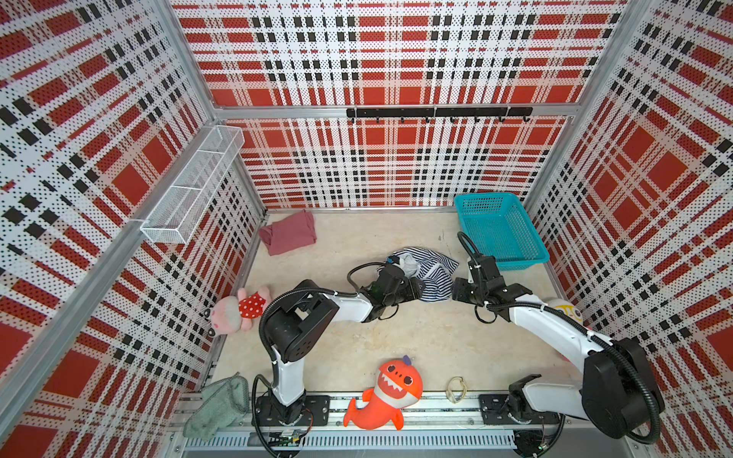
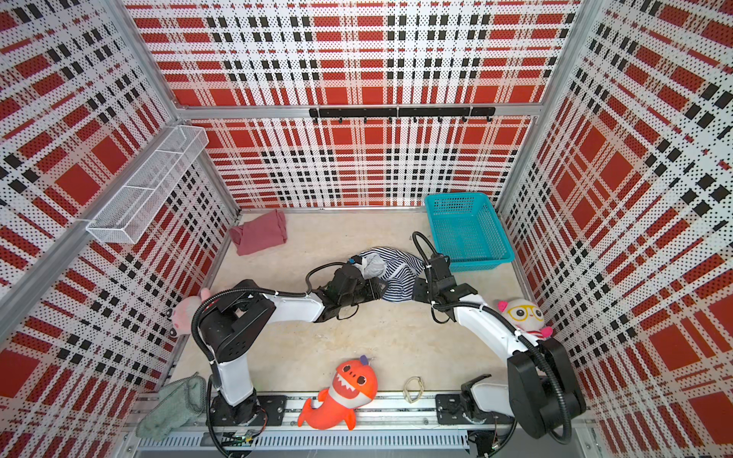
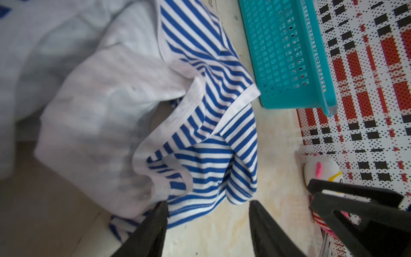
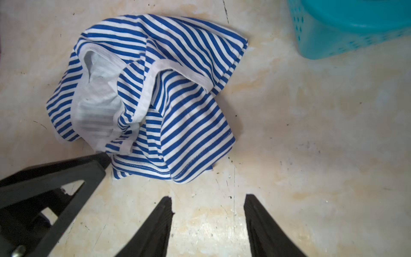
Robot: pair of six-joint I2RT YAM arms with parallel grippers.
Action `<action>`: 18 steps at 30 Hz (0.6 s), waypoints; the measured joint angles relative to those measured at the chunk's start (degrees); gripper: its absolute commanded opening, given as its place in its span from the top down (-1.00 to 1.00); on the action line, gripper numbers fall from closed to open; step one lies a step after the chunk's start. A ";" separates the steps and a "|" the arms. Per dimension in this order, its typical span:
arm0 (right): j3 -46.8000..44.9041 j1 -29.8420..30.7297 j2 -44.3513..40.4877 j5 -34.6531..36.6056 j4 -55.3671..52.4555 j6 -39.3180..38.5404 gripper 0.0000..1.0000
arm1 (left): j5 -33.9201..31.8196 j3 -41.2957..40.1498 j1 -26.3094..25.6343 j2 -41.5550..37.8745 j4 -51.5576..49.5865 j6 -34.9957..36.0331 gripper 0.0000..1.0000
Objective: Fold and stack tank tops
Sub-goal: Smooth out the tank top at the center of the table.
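Nearest me, along the rail by the arm bases, the orange shark plush (image 1: 390,392) and the grey-green cloth (image 1: 218,408) lie clear of the work. Beyond them both arms reach across the bare worktop (image 1: 416,341) and meet at the striped tank top (image 1: 430,273), a crumpled heap about mid-worktop, just short of the teal basket (image 1: 501,234). I'd judge they come at it from opposite sides so that each can take an edge and spread it flat before any fold.

The left gripper (image 3: 208,203) has its jaws apart, one fingertip against the near hem of the stripes and nothing pinched. The right gripper (image 4: 208,198) is also spread, over bare worktop a little short of the cloth, and holds nothing.

Both top views hide this, because the wrists cover the gripper tips. The right wrist view gives the whole heap: pale inside showing, white-bound openings twisted, hem bunched at the near side, and the left arm's finger touching that hem. The left wrist view sits too close, and blurred pale cloth fills much of it.

A white plush (image 2: 523,315) with yellow glasses shows plainly by the right wall in a top view.

Farthest off, only the top views show the maroon tank top (image 1: 291,236), in the far left corner and well apart. It looks roughly folded, so it is likely the base for the stack.
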 measured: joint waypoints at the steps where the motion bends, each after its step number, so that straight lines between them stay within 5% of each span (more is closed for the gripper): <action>1: -0.42 0.00 -0.17 -0.02 0.00 0.15 -0.12 | -0.11 0.48 0.11 0.28 -0.02 0.31 -0.18; 8: -1.75 0.00 -0.42 -1.64 0.81 1.27 -0.12 | -0.46 3.32 0.66 3.91 -0.11 1.88 0.06; 18: -3.50 0.66 1.07 -5.90 5.64 3.52 -0.20 | -0.61 3.56 1.27 5.38 -1.75 2.97 0.89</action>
